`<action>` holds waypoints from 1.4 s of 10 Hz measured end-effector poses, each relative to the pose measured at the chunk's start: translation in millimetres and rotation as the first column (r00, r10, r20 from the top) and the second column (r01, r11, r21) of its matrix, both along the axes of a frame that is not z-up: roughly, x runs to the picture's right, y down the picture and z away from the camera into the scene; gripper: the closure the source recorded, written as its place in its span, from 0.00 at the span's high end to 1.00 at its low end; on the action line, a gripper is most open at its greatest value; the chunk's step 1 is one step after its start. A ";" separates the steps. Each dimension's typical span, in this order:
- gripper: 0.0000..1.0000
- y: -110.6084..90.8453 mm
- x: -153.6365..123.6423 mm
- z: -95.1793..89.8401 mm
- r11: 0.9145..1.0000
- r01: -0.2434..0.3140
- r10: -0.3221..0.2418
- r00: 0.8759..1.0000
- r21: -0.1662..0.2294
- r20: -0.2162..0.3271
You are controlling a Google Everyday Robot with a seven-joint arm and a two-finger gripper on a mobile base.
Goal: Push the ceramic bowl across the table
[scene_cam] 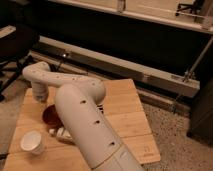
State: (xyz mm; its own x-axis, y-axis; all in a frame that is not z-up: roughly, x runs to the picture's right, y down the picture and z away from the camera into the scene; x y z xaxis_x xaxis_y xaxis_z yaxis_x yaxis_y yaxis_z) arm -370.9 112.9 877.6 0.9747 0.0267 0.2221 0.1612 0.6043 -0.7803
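Note:
The orange-red ceramic bowl (50, 116) sits on the left part of the light wooden table (127, 120), partly covered by my white arm. The arm rises from the bottom middle, bends at the elbow and reaches left. Its wrist points down at the far left, and my gripper (39, 98) hangs there just above and behind the bowl's far-left rim. Whether it touches the bowl does not show.
A small white paper cup (32, 142) stands near the table's front left corner. A small pale object (57, 133) lies between cup and arm. A dark flat object (101, 107) peeks out behind the arm. A metal rail and dark wall run behind the table.

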 end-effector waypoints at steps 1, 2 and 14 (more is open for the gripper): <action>0.00 1.8 10.0 2.0 1.000 -0.017 0.016 1.000 -0.012 -0.007; 0.00 3.2 19.1 3.1 0.999 -0.037 0.036 0.999 -0.024 -0.012; 0.00 15.3 41.1 -35.9 0.999 0.006 0.000 0.990 -0.046 0.143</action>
